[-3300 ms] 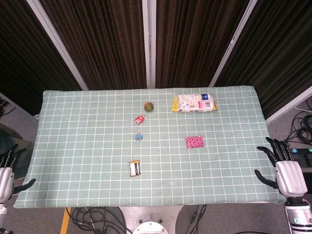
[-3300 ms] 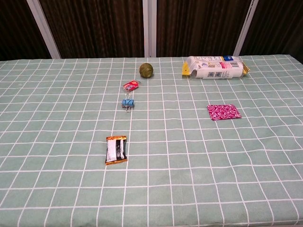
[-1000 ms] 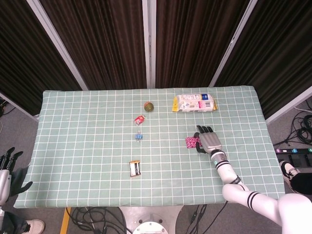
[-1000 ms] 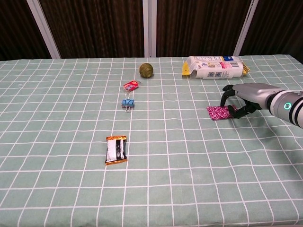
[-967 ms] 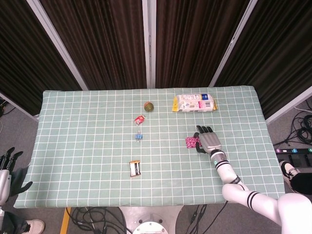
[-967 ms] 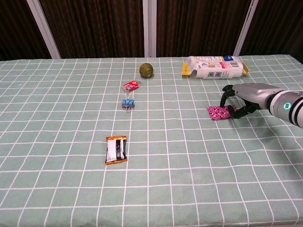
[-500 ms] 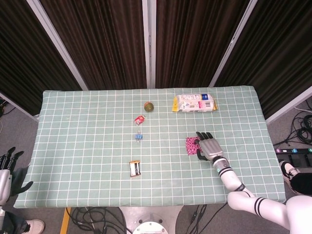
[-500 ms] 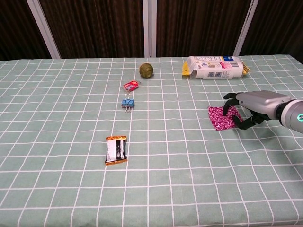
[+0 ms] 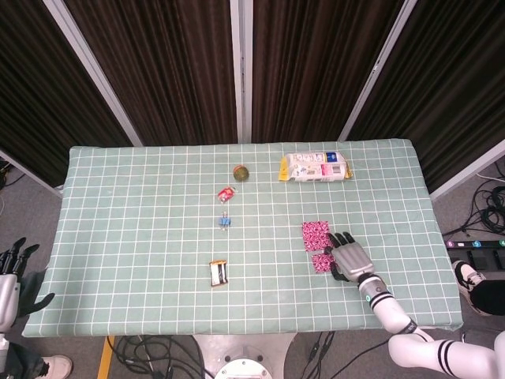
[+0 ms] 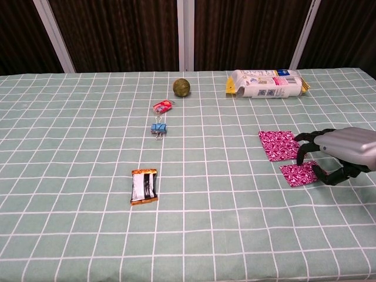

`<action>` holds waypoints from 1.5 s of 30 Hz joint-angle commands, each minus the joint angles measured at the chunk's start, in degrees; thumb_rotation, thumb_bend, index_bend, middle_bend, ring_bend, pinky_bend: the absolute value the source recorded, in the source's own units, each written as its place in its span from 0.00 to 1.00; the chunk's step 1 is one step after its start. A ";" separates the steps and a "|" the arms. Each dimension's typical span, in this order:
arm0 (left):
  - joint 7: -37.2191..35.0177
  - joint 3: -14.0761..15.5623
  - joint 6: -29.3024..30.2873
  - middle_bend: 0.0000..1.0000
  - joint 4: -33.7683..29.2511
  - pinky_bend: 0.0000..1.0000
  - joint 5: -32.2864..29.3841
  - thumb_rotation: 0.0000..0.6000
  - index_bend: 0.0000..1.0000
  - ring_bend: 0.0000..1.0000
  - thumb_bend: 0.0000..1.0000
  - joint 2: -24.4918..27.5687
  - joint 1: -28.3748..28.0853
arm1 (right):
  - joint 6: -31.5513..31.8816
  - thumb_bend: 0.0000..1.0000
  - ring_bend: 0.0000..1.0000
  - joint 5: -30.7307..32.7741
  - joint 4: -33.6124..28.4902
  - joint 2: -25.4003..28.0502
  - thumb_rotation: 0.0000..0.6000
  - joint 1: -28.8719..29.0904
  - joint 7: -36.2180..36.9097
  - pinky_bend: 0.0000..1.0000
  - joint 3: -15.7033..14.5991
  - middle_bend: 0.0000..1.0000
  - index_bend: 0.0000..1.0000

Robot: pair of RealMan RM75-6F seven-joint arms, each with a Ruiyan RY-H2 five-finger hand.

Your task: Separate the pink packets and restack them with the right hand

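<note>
Three pink packets lie on the green checked cloth. The far two pink packets lie flat, overlapping. The near pink packet (image 9: 323,261) (image 10: 298,173) sits just in front of them, toward me. My right hand (image 9: 349,258) (image 10: 341,151) is at that near packet's right edge, with fingers arched over it and the thumb below, holding the edge. My left hand (image 9: 9,278) hangs off the table's front left corner, fingers apart and empty; the chest view does not show it.
A white snack bag (image 9: 315,167) (image 10: 267,83) lies at the back right. A green ball (image 9: 241,171), a small red packet (image 9: 227,193), a blue binder clip (image 9: 226,222) and a brown wrapper (image 9: 218,272) run down the table's middle.
Over the last second my right hand drew back toward me, pulling one pink packet off the others. What was a single stack now lies as three packets, one in front of the other two.
</note>
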 commanded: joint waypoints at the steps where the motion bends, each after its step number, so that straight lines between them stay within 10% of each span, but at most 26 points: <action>1: -0.07 0.03 -0.03 0.15 0.09 0.14 -0.05 1.00 0.20 0.13 0.06 -0.03 0.03 | 0.94 0.60 0.00 -0.72 -0.68 0.44 0.69 -0.12 0.73 0.00 0.60 0.01 0.30; 22: -0.95 0.21 -0.38 0.15 1.01 0.14 -0.61 1.00 0.20 0.13 0.06 -0.23 0.35 | -0.66 0.59 0.00 3.10 5.54 -9.70 0.68 4.81 -2.48 0.00 4.23 0.01 0.30; 45: -0.31 0.16 0.03 0.15 0.69 0.14 -0.07 1.00 0.20 0.13 0.06 -0.40 0.35 | 1.15 0.59 0.00 5.50 6.98 -5.04 0.69 2.30 -3.51 0.00 2.04 0.01 0.30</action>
